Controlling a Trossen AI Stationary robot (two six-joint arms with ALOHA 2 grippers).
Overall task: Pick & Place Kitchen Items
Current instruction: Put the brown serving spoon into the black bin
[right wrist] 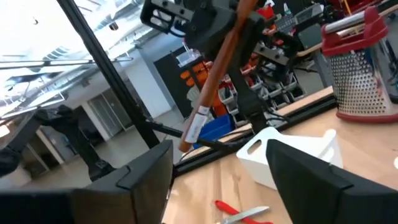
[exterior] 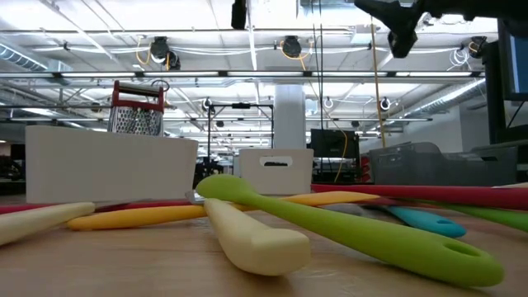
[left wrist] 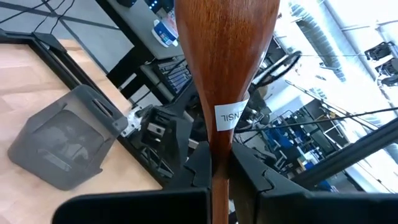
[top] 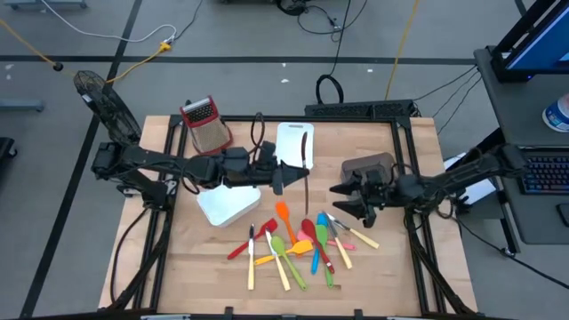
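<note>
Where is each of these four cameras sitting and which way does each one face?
High: overhead, straight down; both arms, utensil pile.
Low: table height, looking level; green spoon, an arm at top.
Left wrist: along shut left gripper holding wooden spoon; faces grey bin.
Right wrist: past open right gripper, toward grater.
Shared: both wrist views show the wooden spoon.

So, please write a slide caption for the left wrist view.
Left gripper shut on a brown wooden utensil, grey bin beyond.
</note>
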